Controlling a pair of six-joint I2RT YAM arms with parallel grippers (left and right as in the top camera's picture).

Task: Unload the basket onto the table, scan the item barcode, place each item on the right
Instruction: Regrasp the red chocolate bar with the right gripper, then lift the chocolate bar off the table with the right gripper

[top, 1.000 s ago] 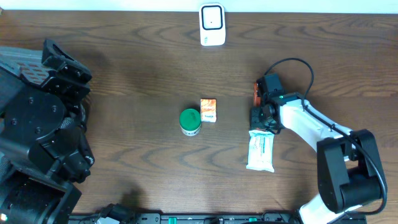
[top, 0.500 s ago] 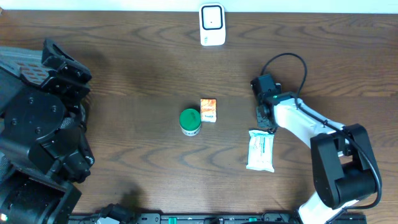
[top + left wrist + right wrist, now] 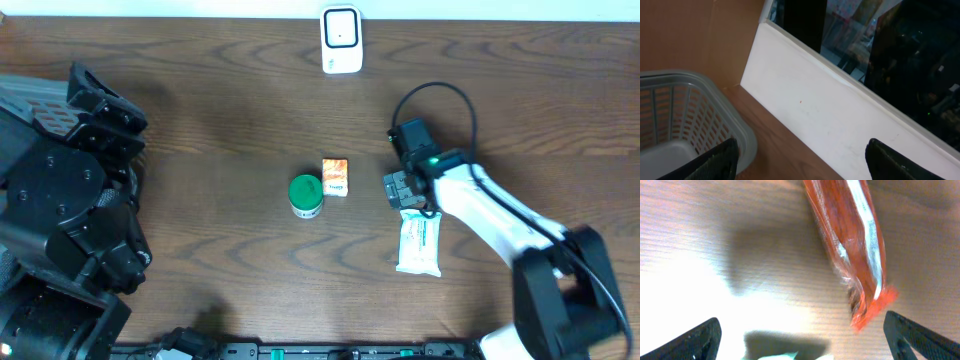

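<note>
Orange packet (image 3: 855, 250) lying on bench (image 3: 715, 225), seen in R wrist view only, hidden under arm overhead, R fingers (image 3: 690, 340) spread wide, not touching it, L fingers (image 3: 715, 162) apart, empty, near basket (image 3: 695, 95), scanner (image 3: 341, 40) overhead only.

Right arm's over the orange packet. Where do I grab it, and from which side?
Pinch the orange packet across its narrow width at mid-length, straight down from above. It lies flat on the table, long and slim, and its crimped end looks too thin. The right gripper stands open, roughly square to it.
</note>
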